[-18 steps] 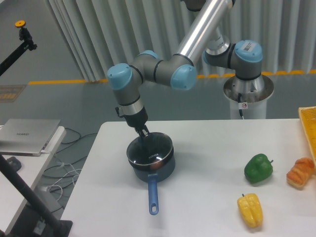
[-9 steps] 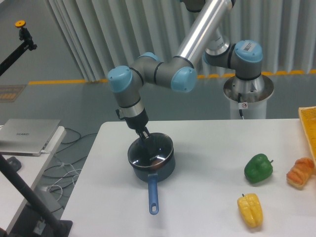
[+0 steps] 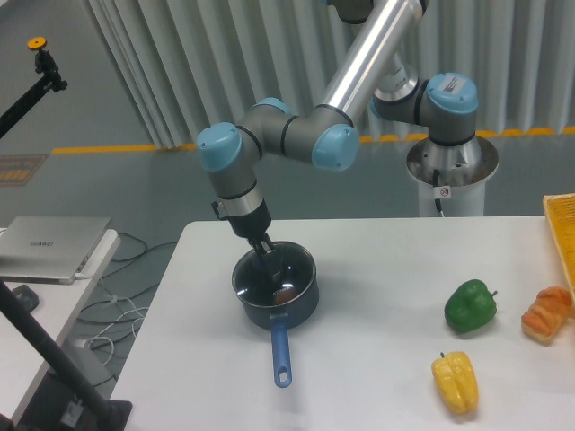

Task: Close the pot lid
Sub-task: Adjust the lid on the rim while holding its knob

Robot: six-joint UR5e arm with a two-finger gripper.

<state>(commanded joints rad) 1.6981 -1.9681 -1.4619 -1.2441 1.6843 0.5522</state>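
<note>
Pot lid (image 3: 274, 277): lowered over the last second, now seemingly seated on the pot (image 3: 277, 301) directly beneath the gripper (image 3: 268, 255), whose finger state cannot be told; closing nearly done.

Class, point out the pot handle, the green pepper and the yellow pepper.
pot handle (image 3: 281, 357): fixed camera, mid-shaft.
green pepper (image 3: 470, 306): fixed camera, centre of body.
yellow pepper (image 3: 455, 381): fixed camera, centre of body.

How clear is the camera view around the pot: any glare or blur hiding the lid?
Fixed camera: light is soft and even, shadows faint. The pot lid is clear glass over the dark pot, so its rim barely reads. The dark fingers merge with it; their state is unclear. No motion blur.
</note>
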